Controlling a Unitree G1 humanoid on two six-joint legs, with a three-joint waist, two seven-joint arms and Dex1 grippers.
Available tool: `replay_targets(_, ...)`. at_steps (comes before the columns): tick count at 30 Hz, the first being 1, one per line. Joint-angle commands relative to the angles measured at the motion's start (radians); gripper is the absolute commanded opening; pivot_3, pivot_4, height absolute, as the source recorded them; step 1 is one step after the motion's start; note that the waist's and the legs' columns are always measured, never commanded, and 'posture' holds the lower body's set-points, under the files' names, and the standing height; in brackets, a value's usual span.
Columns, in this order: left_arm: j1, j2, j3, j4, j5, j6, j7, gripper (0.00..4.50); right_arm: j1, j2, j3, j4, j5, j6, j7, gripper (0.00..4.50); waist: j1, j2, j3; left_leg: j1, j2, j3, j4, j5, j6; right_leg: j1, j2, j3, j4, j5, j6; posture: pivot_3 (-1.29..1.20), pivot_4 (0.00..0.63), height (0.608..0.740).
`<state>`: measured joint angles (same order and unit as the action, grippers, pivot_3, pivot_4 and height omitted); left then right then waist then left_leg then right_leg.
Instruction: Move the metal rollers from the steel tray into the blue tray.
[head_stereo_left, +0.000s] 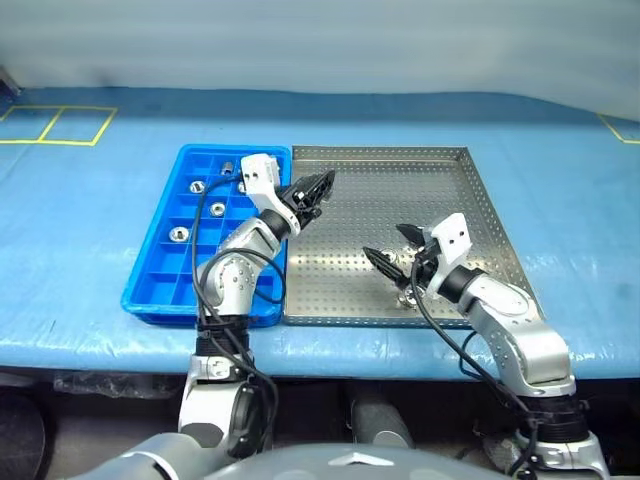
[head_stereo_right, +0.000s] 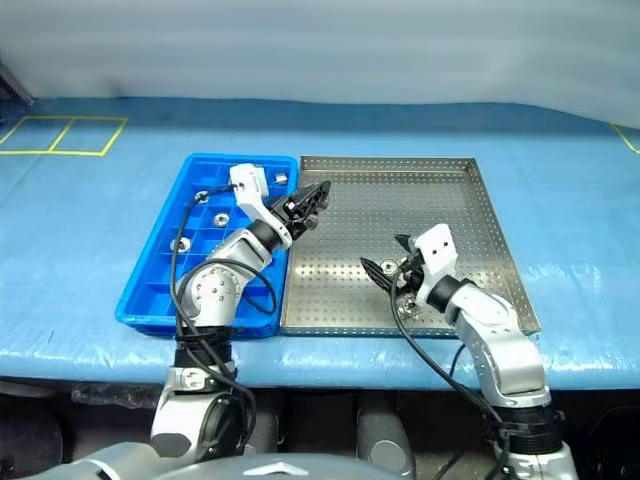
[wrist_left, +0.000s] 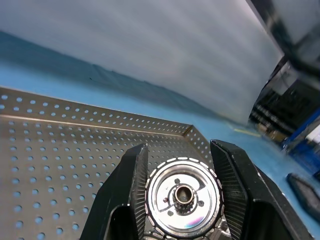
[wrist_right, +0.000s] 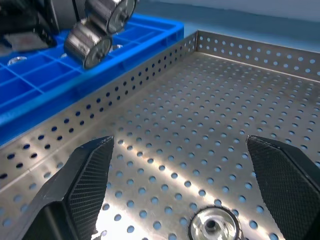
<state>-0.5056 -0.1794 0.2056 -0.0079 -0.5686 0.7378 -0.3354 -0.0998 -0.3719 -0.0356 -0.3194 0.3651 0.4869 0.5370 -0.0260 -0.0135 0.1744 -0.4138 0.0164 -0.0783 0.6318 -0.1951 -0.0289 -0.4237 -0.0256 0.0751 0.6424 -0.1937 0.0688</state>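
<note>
While several metal rollers (head_stereo_left: 217, 209) already sit in blue tray (head_stereo_left: 160, 290) compartments, the left claw (head_stereo_left: 312, 192), above the steel tray (head_stereo_left: 480, 190) edge nearest the blue tray, is clamped on another roller (wrist_left: 183, 196). Right claw (head_stereo_left: 398, 250) gapes wide, empty, over one of the last two rollers near the steel tray's front rim.

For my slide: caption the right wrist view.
Open right gripper poised over a roller on the steel tray, blue tray beyond.
</note>
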Motion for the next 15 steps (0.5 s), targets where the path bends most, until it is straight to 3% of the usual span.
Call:
replay_targets(1,-0.004,-0.033,0.013,-0.026,-0.154,0.086,-0.028,1.68,-0.032,0.028,-0.001,-0.024,0.007,-0.019,-0.027,4.50,-0.002,0.000,0.000,0.000,0.000,0.000,0.000,0.000,0.000,0.000,0.000,0.000,0.000,0.000,0.000,0.01,0.150,0.740)
replay_targets(9,-0.013,-0.062,0.092,0.064,-0.405,0.160,-0.016,1.68,-0.054,0.067,0.033,-0.026,0.002,-0.028,-0.038,4.50,-0.020,0.000,0.000,0.001,0.000,0.000,0.000,0.000,0.000,0.000,0.001,0.000,0.001,0.000,0.000,-0.01,0.150,0.740)
replay_targets(15,-0.011,-0.055,0.090,0.078,-0.507,0.145,-0.055,1.68,-0.034,0.085,0.043,-0.055,0.048,-0.010,-0.012,4.50,-0.027,0.000,0.000,0.001,0.000,0.000,0.000,0.000,0.000,0.000,0.001,0.000,0.000,0.000,0.000,-0.02,0.150,0.740)
